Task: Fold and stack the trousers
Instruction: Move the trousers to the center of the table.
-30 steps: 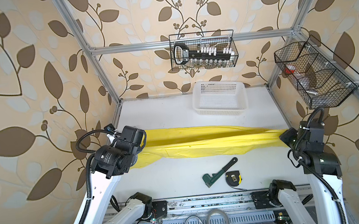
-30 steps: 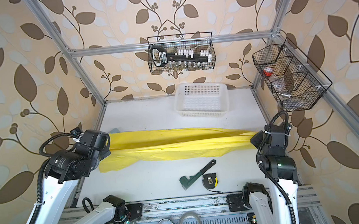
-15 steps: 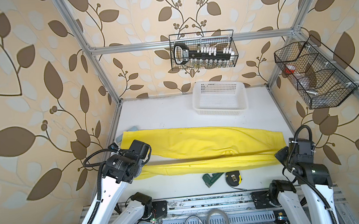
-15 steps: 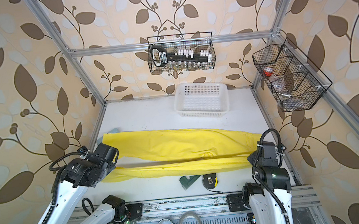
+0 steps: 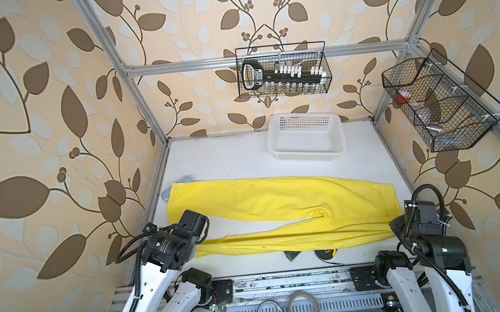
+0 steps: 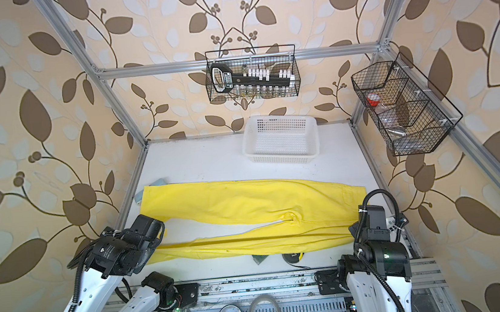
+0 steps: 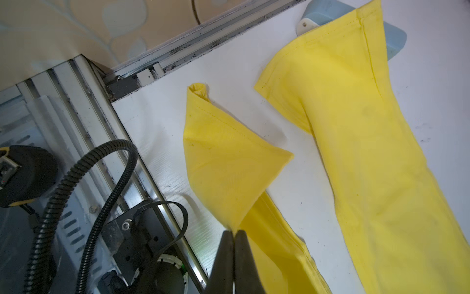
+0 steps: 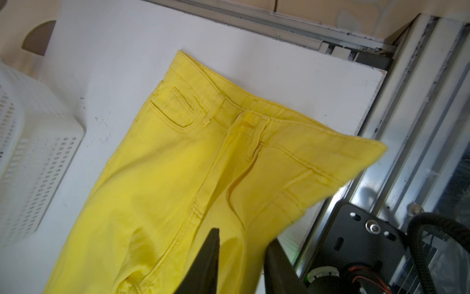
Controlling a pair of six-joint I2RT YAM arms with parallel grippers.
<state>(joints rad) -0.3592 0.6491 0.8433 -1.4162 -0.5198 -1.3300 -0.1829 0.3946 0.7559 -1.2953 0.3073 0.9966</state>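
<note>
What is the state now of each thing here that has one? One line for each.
trousers: unfolded, spread on the table, legs apart.
left gripper: shut on the trousers' cuff.
right gripper: open, at the waist end.
white basket: upright, empty.
tape measure: partly covered by the trousers.
back wire basket: hanging, filled.

lighting's bright and even, soft and diffuse, no harsh glare. the white table (image 5: 226, 156) is nearly blown out, so the white basket (image 5: 305, 154) kinda melts into it. shadows are faint, just a thin one under the trousers (image 5: 262, 196). in both top views the frame rails (image 5: 263, 58) run straight toward the edges, wide-angle style. in the wrist views the left gripper (image 7: 233, 232) up close is soft, and the lifted waistband corner (image 8: 366, 155) looks smeared.
</note>
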